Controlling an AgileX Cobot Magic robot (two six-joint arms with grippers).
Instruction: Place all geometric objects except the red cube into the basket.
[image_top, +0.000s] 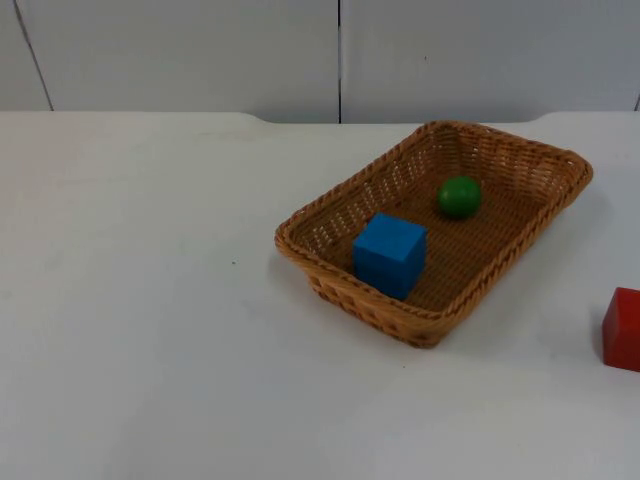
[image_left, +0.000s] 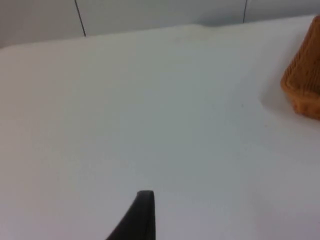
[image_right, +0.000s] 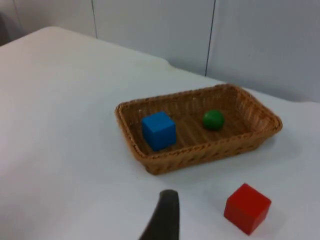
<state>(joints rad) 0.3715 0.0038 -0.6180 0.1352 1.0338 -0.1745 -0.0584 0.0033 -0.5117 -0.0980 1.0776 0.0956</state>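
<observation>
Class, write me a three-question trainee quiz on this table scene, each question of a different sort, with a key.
1. True or false: the blue cube lies inside the basket.
2. Which object rests on the table outside the basket? A green ball B red cube C blue cube
3. Fill in: the ball in the basket is ____.

Key: 1 true; 2 B; 3 green.

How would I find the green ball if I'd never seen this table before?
Look for the brown woven basket on the white table. Inside it lie two things: a blue cube near one end and, further along, the green ball. The ball is the only round thing; the red cube sits outside on the table.
</observation>
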